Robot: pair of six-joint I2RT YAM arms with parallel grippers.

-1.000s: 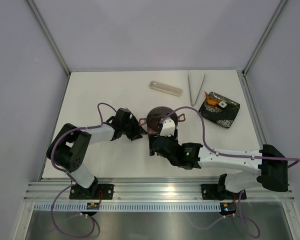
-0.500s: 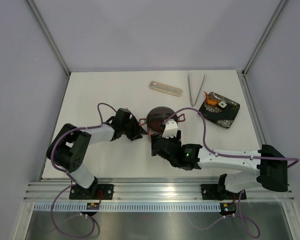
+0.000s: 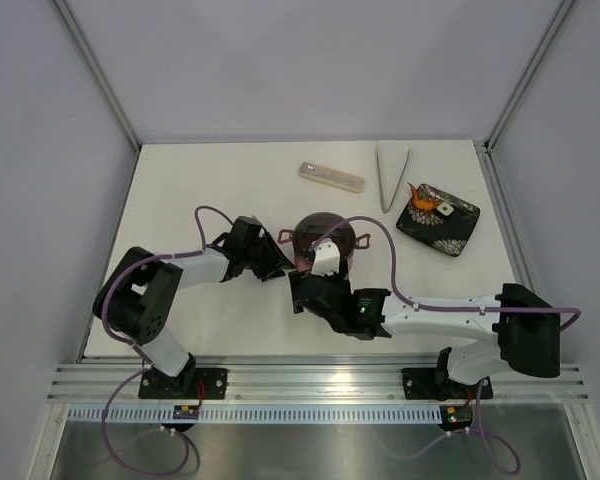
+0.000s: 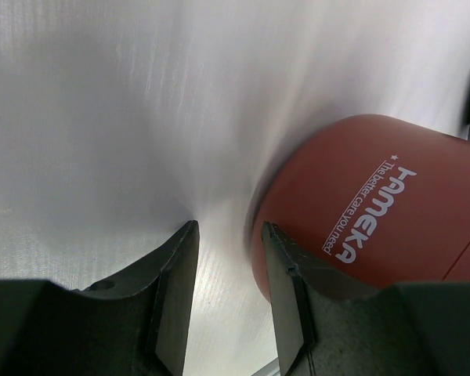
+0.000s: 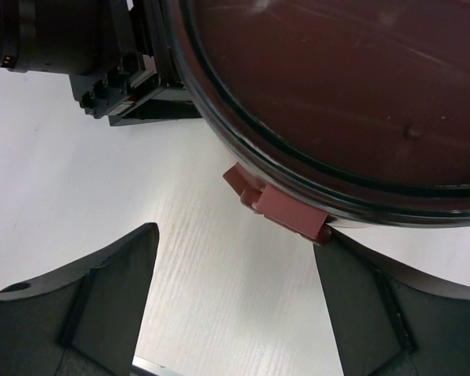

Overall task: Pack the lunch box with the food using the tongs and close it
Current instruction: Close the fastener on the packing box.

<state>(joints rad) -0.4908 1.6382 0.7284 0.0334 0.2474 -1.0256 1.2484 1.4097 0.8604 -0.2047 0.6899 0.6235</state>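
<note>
Just ahead of my wide-open, empty right hand sits the lunch box, red latch foremost, my half-open left hand empty beside its wall; I judge we're unlatching, so next I centre on that latch.

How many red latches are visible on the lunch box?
2. One latch sticks out on the box's left side, one on its right side. The right arm may hide others.
</note>
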